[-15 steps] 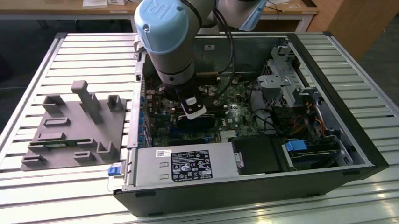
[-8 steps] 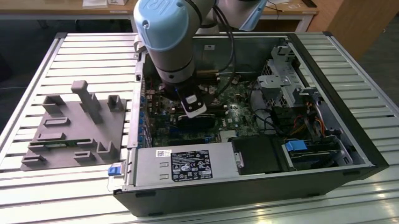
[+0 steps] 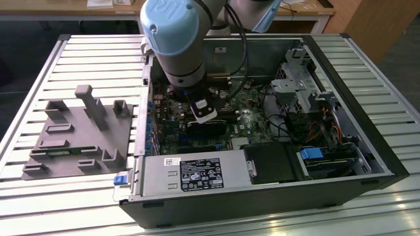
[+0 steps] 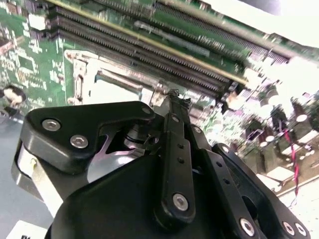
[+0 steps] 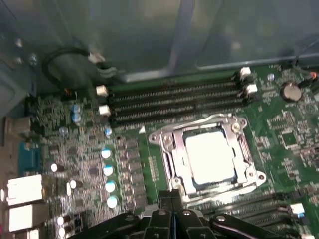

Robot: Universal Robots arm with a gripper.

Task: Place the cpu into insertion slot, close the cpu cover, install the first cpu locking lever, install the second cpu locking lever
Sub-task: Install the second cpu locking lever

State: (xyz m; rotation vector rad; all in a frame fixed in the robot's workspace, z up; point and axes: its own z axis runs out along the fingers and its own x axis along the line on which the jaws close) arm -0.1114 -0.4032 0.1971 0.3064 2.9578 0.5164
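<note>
In the first wrist view the cpu (image 5: 209, 155) lies in the insertion slot (image 5: 199, 185), its bright silver top showing through the window of the cpu cover (image 5: 168, 149). The cover lies flat around the chip. My gripper (image 5: 172, 196) hangs just beside the socket's near edge, shut with nothing between its fingers. In the second wrist view the gripper (image 4: 173, 94) ends close to a corner of the cover (image 4: 82, 74) and the cpu (image 4: 112, 92). In the exterior view the gripper (image 3: 204, 114) reaches down into the open computer case. The locking levers are too thin to make out.
Long black memory slots (image 5: 169, 102) run along the socket's far side. A black block (image 3: 206, 129) sits just under the gripper. The power supply (image 3: 196, 172) and drive cage (image 3: 298, 91) crowd the case. A grey fixture (image 3: 78, 132) lies on the slatted table.
</note>
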